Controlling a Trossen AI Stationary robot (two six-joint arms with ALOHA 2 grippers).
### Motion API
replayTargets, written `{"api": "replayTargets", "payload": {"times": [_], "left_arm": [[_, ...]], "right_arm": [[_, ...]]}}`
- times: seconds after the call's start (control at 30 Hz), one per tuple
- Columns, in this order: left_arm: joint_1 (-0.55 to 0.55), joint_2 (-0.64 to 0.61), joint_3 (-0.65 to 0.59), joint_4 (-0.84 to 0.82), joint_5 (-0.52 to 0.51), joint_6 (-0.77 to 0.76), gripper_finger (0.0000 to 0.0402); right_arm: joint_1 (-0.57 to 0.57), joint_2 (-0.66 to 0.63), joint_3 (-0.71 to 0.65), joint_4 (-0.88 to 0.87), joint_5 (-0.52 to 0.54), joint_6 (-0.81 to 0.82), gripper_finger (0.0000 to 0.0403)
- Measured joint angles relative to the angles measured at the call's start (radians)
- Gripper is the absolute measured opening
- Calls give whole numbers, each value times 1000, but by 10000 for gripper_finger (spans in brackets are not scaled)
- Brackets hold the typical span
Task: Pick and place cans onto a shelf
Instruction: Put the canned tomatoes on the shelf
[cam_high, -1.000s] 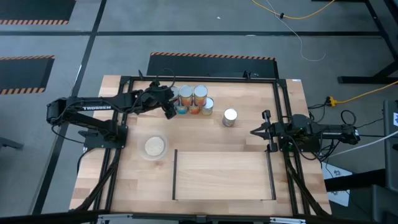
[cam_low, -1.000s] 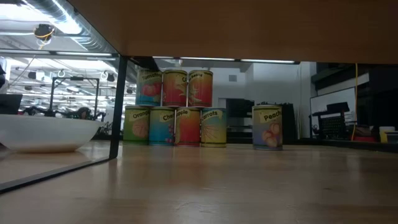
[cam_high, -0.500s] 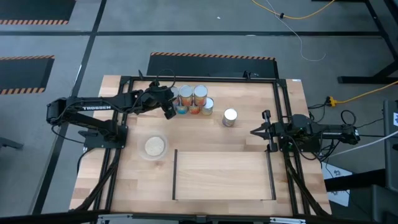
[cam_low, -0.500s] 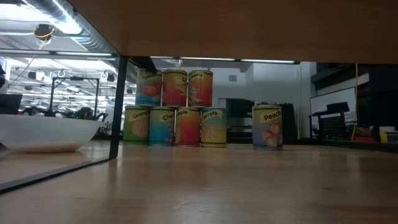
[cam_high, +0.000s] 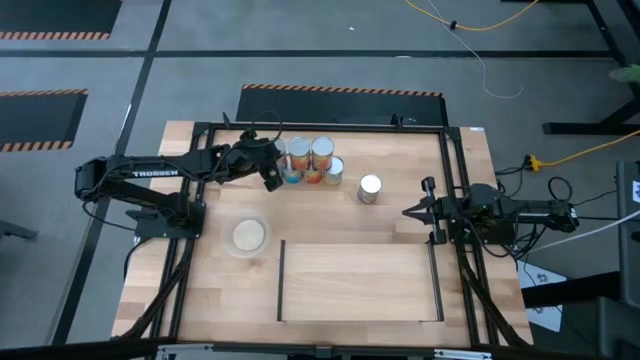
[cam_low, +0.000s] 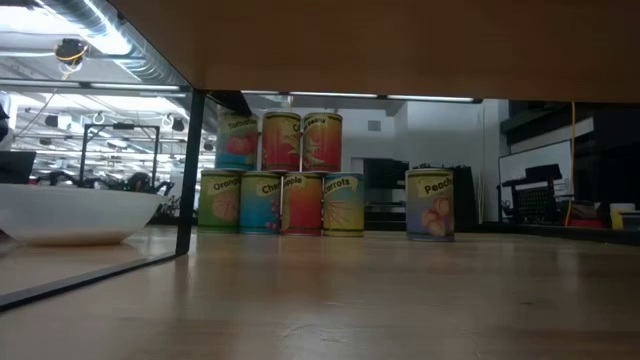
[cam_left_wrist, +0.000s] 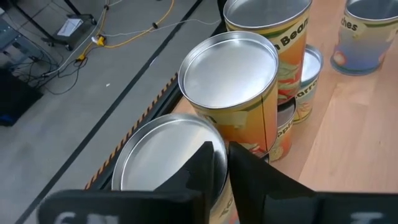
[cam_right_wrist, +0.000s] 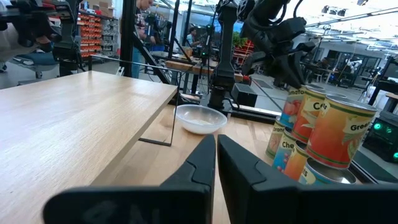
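The cans (cam_high: 312, 160) stand stacked at the table's far middle: three on top (cam_low: 282, 141) resting on a lower row (cam_low: 282, 203). One more can (cam_high: 370, 187) stands alone to their right. My left gripper (cam_high: 272, 180) reaches the stack's left end from the left and is shut on the upper left can (cam_left_wrist: 163, 158). The shelf (cam_high: 360, 282) is a light-wood panel in the near middle of the table. My right gripper (cam_high: 408, 212) waits shut at the right, pointing toward the table's left. My left gripper pinches the upper left can's rim (cam_left_wrist: 214, 138) between its two fingers, one finger (cam_left_wrist: 202, 163) over the lid and the other (cam_left_wrist: 249, 171) outside the wall. The fingers slant down from the table's left. The can (cam_low: 237, 142) stands on the lower row.
A clear dish (cam_high: 249, 235) with beige contents sits left of the shelf. A black metal frame (cam_high: 452, 180) runs around the work area. The shelf's underside fills the top of the low view.
The upper left can of the stack has shifted slightly toward the table's left; the other cans have stayed put.
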Motion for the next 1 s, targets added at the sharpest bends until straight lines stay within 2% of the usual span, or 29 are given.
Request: {"api": "replayTargets", "payload": {"times": [0.23,1.0], "left_arm": [[0,0,0,0,0,0,5],[0,-3,-1,7,-30,9,2]], "right_arm": [[0,0,0,0,0,0,23],[0,0,0,0,0,0,23]]}}
